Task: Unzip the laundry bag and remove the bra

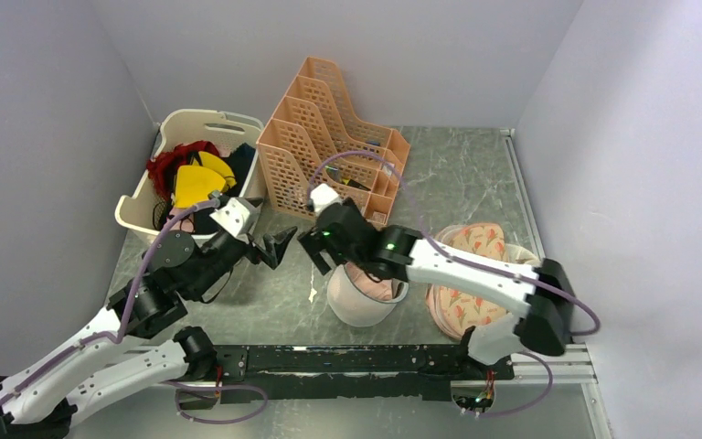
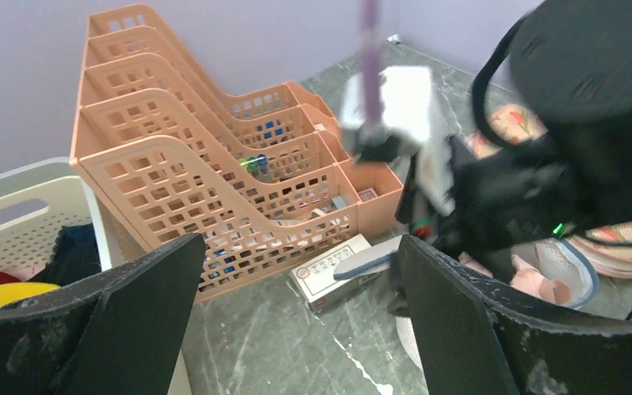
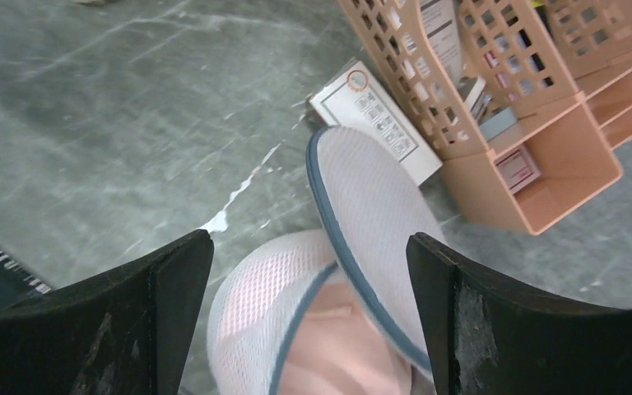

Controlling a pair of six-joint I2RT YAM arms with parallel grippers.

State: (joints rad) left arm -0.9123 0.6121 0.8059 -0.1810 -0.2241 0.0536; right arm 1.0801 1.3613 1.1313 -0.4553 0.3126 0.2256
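Observation:
The laundry bag [image 1: 355,306] is a whitish mesh bowl near the table's front, its blue-edged lid flap [image 3: 370,206] lifted open. Inside it lies the pale pink bra [image 3: 354,346], which also shows in the top view [image 1: 380,291]. My right gripper [image 3: 309,243] hovers open just above the bag's mouth, holding nothing. My left gripper [image 2: 300,243] is open and empty over bare table to the left of the bag, facing the right arm. In the top view the left gripper [image 1: 277,247] and the right gripper [image 1: 318,254] are close together.
A peach file organiser [image 1: 329,137] stands at the back, with a small white box [image 2: 329,276] at its foot. A white basket [image 1: 142,206] of red, yellow and black clothes is at the back left. A peach printed pad [image 1: 471,274] lies right of the bag.

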